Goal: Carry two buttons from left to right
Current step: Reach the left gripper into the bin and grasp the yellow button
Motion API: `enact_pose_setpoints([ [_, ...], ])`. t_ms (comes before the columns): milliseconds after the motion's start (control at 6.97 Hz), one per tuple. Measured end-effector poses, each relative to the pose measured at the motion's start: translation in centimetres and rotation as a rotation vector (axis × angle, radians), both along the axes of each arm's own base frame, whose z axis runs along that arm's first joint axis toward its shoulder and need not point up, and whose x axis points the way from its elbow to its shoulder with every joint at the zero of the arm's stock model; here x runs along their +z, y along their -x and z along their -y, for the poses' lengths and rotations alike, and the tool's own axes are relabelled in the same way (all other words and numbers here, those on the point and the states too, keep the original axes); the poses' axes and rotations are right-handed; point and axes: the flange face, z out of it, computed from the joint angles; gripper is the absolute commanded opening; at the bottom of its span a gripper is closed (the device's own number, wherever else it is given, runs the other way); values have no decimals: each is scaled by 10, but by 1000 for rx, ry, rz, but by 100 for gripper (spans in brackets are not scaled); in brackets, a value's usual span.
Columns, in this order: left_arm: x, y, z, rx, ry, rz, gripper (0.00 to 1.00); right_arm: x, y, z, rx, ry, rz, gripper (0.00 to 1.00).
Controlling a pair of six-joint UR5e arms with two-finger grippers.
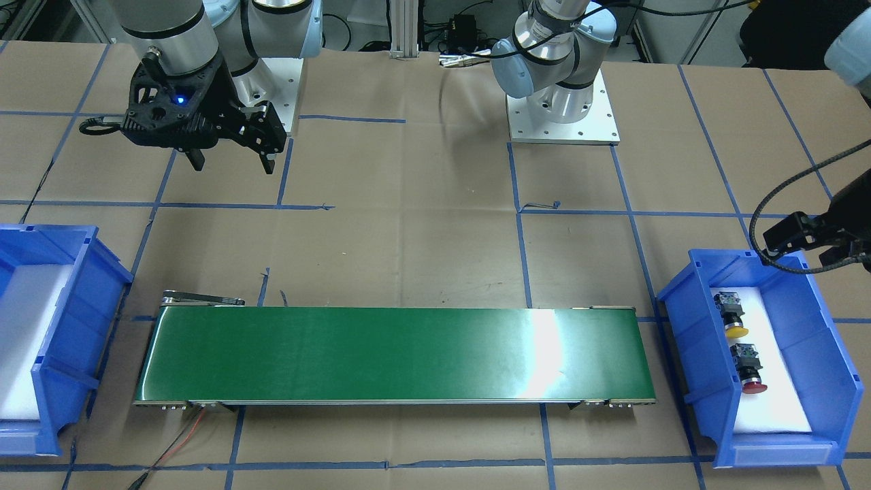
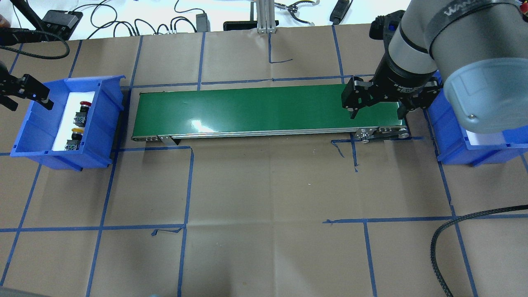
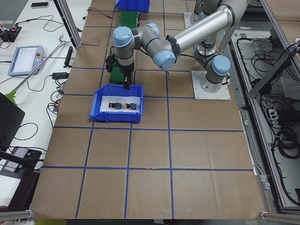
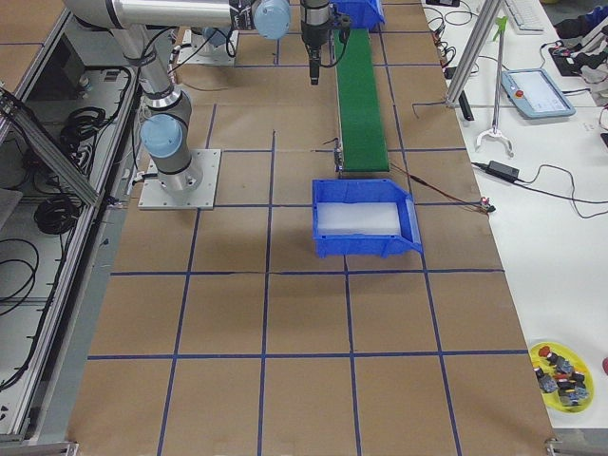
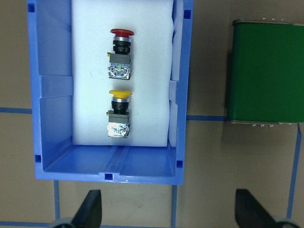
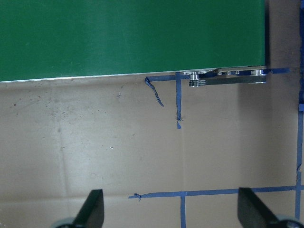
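Brown paper covers the table [image 2: 264, 198], ruled into squares with blue tape. Cables and power bricks lie on a white bench past its far edge. One green conveyor belt [image 2: 264, 109] runs along the middle.

There are two blue bins, each lined with white foam: the left bin [image 2: 37, 140] just off the belt's end on the robot's left, and the right bin [image 1: 41, 381] off the belt's other end.

There are two buttons, both lying on their sides on the foam of the left bin. The red-capped button [image 5: 121, 52] and the yellow-capped button [image 5: 118, 111] sit in a line, apart, with caps pointing the same way.

The left claw [image 5: 168, 204] hangs above the left bin, fingers spread wide, gripping and touching nothing. The right claw [image 6: 168, 204] hangs over bare paper beside the belt's right end, on the robot's side. Its fingers are equally wide apart and it holds nothing.
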Motion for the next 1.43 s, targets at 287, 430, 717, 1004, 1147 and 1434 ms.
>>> enact_pose_setpoints([
  [287,-36,-23,4,0,-7,-9,100,0,0,0,0,0,0,100],
  [430,-59,-26,6,-1,-1,-4,100,0,0,0,0,0,0,100],
  [717,-106,-21,1,0,4,1,100,0,0,0,0,0,0,100],
  [1004,-139,-17,-6,0,-13,-9,100,-1,0,0,0,-1,0,100],
  [1147,-152,-17,-5,0,-18,-11,100,0,0,0,0,-1,0,100],
  [1434,-168,-19,-4,8,-28,-10,99,-1,0,0,0,-1,0,100],
])
